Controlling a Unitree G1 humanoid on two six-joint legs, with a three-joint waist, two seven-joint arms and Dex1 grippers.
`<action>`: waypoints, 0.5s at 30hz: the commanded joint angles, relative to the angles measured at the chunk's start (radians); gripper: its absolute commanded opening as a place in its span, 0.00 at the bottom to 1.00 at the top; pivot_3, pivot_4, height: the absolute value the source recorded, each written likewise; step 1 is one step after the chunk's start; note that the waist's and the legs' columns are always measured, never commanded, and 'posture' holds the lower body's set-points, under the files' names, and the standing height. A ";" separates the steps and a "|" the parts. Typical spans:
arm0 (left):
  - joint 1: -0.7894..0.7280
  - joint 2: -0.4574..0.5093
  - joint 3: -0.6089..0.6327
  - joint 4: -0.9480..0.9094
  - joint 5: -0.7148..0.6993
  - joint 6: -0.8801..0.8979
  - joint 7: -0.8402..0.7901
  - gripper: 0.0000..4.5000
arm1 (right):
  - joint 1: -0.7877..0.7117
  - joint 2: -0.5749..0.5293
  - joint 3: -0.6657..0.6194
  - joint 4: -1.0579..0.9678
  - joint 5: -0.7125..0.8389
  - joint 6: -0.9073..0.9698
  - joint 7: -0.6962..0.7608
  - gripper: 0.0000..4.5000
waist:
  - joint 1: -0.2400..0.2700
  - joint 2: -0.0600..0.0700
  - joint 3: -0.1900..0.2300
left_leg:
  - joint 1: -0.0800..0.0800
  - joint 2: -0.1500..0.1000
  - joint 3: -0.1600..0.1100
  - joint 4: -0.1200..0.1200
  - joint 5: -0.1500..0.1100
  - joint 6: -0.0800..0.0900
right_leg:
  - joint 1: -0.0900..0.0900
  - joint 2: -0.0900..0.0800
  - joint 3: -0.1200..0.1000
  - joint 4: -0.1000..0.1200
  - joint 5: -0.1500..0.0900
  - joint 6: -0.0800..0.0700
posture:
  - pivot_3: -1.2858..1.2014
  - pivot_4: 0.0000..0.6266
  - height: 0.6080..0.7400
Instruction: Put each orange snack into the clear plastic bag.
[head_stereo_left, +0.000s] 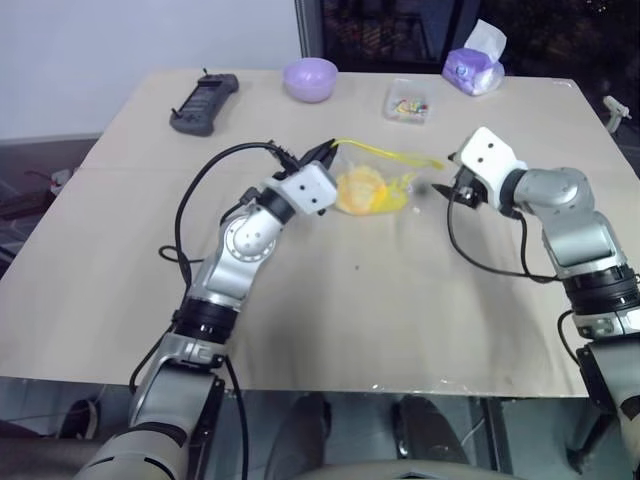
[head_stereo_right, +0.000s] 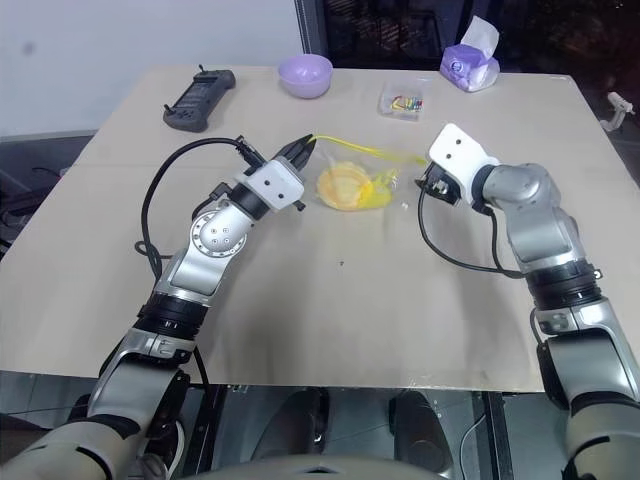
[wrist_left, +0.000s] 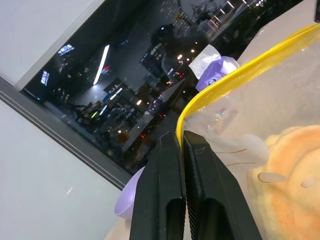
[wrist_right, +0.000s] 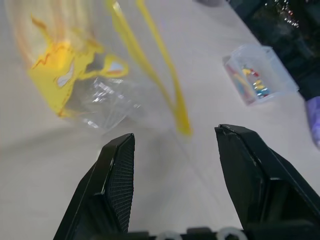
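Observation:
The clear plastic bag (head_stereo_left: 392, 172) hangs partly lifted over the middle of the table, its yellow seal strip (wrist_left: 235, 75) stretched along the top. My left gripper (head_stereo_left: 325, 150) is shut on the strip's left end, and the left wrist view shows the fingertips (wrist_left: 170, 145) pinching it. An orange snack (head_stereo_left: 358, 190) shows through the plastic inside the bag, just right of that gripper; it also appears as the orange snack (wrist_left: 290, 175) close to the fingers. My right gripper (head_stereo_left: 445, 188) is open at the bag's right end, nothing between its fingers (wrist_right: 117, 165).
Along the table's far edge stand a black handheld controller (head_stereo_left: 204, 102), a purple bowl (head_stereo_left: 310, 78), a small clear box of colourful bits (head_stereo_left: 406, 101) and a purple tissue pack (head_stereo_left: 474, 65). The tan tabletop (head_stereo_left: 330, 320) stretches toward me in front of the bag.

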 joint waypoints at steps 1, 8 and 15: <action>-0.012 -0.002 0.011 -0.033 -0.005 -0.007 0.000 0.00 | -0.040 0.002 -0.015 -0.062 0.019 -0.005 0.016 0.62 | -0.001 0.000 0.000 | 0.000 0.000 0.000 0.000 0.000 0.000 | 0.000 0.000 0.000 0.000 0.000 0.000 | 0.52 0.24 1.00; -0.015 -0.006 0.006 -0.033 0.003 -0.012 0.000 0.00 | -0.077 0.034 -0.006 -0.045 0.044 -0.023 0.041 0.62 | 0.000 0.000 0.000 | 0.000 0.000 0.000 0.000 0.000 0.000 | 0.000 0.000 0.000 0.000 0.000 0.000 | 0.52 0.24 1.00; -0.023 -0.003 0.002 -0.033 0.011 -0.021 -0.002 0.00 | -0.098 0.041 0.012 0.069 0.032 -0.097 0.063 0.62 | 0.000 0.000 0.000 | 0.000 0.000 0.000 0.000 0.000 0.000 | 0.000 0.000 0.000 0.000 0.000 0.000 | 0.52 0.24 1.00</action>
